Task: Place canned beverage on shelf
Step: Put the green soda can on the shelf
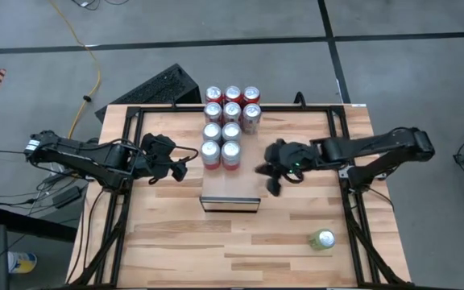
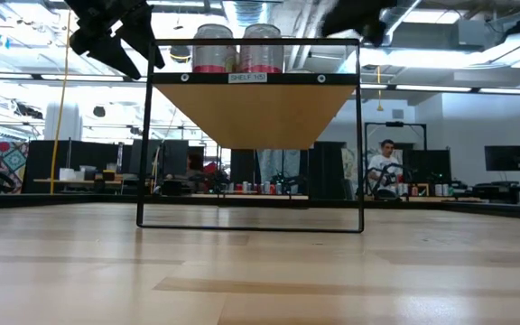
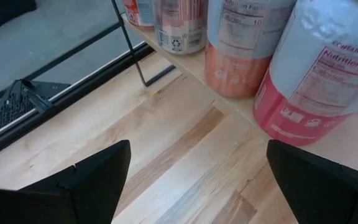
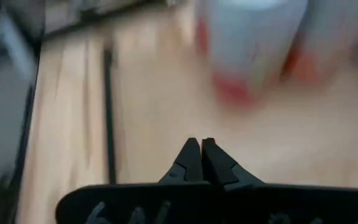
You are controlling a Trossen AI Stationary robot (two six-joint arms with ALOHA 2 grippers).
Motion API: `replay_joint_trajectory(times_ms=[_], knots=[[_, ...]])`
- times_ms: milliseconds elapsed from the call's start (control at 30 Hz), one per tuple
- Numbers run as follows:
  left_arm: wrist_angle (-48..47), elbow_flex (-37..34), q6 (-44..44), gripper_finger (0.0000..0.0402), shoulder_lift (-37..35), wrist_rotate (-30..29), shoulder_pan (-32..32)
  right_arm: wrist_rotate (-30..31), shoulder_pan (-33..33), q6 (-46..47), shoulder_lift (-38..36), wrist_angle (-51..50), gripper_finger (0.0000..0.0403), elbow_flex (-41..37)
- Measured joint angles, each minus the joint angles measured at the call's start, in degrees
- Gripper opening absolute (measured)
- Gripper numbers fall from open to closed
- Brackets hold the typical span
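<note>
High view: left gripper, fingers apart, at 9 o'clock of shelf cans, likely just released; right gripper pinched together, empty.

Bright even overhead light; right wrist view motion-blurred; low view backlit.

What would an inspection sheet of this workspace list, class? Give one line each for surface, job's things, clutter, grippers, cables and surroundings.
Surface: wooden table, black-framed.
Job's things: shelf carrying ten upright cans; one green can standing on the table near the right arm.
Clutter: nothing seen.
Grippers: left gripper open, empty, left of the shelf; right gripper shut, empty, right of it.
Cables: yellow cable on the floor.
Surroundings: black wedge-shaped box on the floor; person seated far behind.
</note>
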Motion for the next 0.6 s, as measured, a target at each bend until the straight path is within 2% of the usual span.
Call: replay_joint_trajectory(times_ms=[100,200,267,400,600], knots=[[-0.02,-0.01,0.28,0.0363,-0.04,0.72,0.0,-7.37,2.35,4.14,-2.18,-13.69,0.0,3.58],[-0.04,-0.01,1.04,0.0363,-0.02,1.18,0.0,-10.25,5.19,9.57,-3.16,-27.02,0.0009,7.1],[-0.13,-0.03,0.99,0.0363,-0.02,1.46,0.0,-11.26,7.51,12.41,-3.16,-33.63,0.003,9.13],[-0.06,-0.02,0.96,0.0363,-0.02,2.79,0.0,-11.46,13.73,20.55,-2.33,-43.29,0.0108,11.49],[-0.07,-0.01,0.95,0.0363,-0.02,3.52,0.0,-11.63,23.64,36.44,-1.82,-45.99,0.0263,11.71]])
